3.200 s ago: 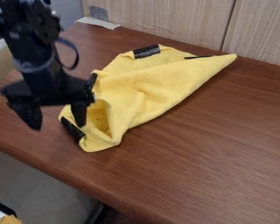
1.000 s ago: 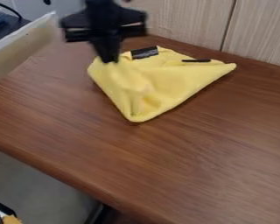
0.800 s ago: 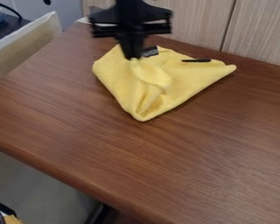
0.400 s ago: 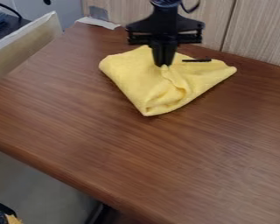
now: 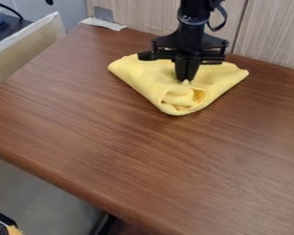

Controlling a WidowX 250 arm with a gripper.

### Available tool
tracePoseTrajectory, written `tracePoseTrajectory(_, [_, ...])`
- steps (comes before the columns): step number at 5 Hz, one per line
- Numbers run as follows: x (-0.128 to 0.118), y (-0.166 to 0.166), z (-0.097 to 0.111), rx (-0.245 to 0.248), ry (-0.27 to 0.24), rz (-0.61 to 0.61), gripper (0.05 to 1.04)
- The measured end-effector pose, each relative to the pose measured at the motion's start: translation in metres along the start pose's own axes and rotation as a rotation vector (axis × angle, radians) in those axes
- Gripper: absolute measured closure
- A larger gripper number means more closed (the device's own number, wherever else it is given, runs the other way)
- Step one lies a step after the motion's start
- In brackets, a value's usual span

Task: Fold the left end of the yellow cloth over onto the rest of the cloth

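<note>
The black two-finger gripper (image 5: 185, 79) is pinched narrow, seemingly on a tuft of the soft yellow cloth (image 5: 148, 77), which lies partly folded on the brown wood-grain table (image 5: 143, 160). The step in hand looks like working that gathered fold; any next move calls for low, gentle handling, so the layers stay together.

Yellow cloth (image 5: 140, 73): soft, folded over and bunched
Near corner: rumpled, with a small open fold
Place: flat on the brown tabletop (image 5: 137, 151), toward its back edge
</note>
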State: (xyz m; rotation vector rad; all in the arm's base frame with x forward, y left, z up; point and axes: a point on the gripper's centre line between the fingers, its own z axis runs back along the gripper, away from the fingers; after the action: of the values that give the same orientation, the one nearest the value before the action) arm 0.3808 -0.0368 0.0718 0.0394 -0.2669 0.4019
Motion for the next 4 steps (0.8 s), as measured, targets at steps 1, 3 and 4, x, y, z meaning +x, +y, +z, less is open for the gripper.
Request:
tracePoseTrajectory(1, [-0.0023,-0.0004,-0.0021,0.005,0.011,-0.009,0.833])
tracePoseTrajectory(3, [-0.0052,0.001,-0.0032,0.01,0.021,-0.015,0.265])
tracePoseTrajectory(4, [-0.0051,0.0014,0.0015,0.009,0.021,-0.031,0.08])
